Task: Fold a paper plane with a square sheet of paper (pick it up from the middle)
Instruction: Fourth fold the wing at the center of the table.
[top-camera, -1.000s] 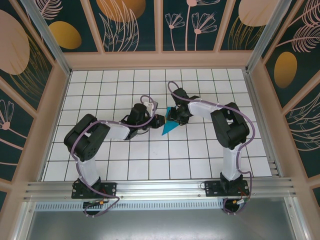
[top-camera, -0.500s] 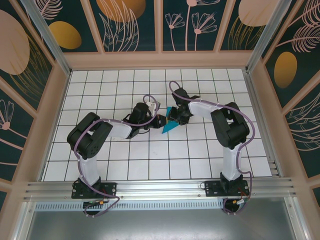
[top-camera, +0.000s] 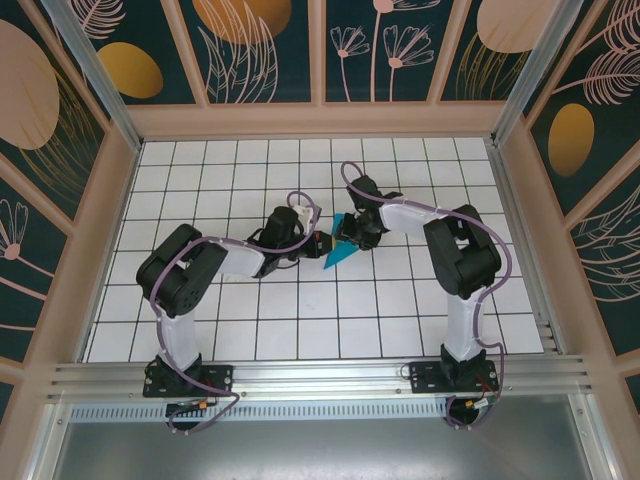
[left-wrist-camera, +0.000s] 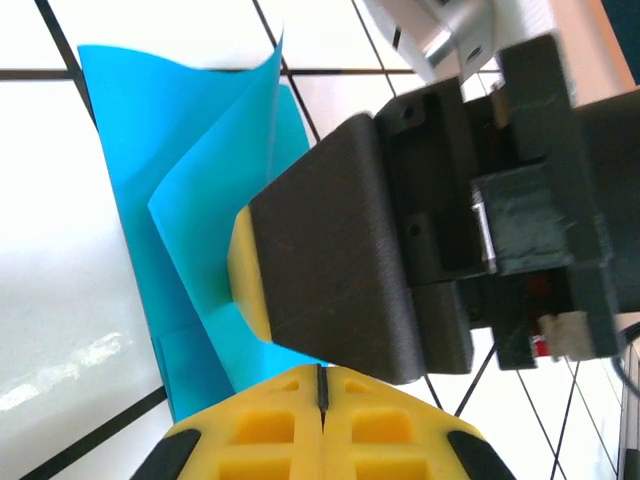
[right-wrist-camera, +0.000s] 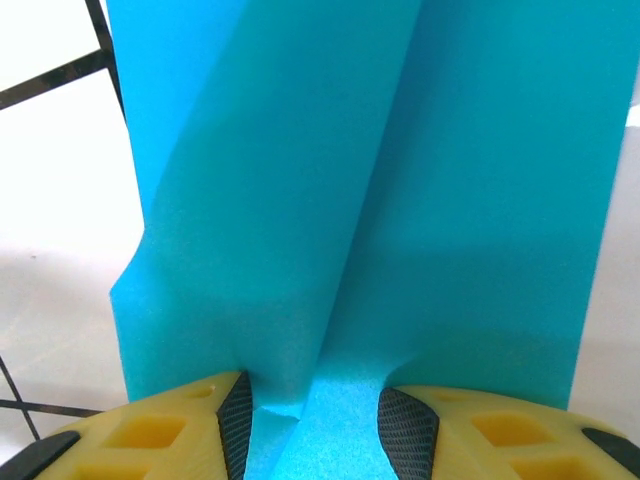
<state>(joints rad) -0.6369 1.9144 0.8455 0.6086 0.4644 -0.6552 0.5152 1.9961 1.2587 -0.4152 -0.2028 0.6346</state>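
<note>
L tool (top-camera: 318, 243) pinched shut, at 9 o'clock of paper (top-camera: 340, 252) | R tool (top-camera: 350, 236) half-open, straddling raised fold | paper mid-desk (top-camera: 330, 320), between tools, long axis 1–7 o'clock

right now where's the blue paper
In the top view the folded blue paper sits near the table's middle, between the two arms' tips; the right tool straddles a raised fold of it, with the left tool closed beside it.
</note>
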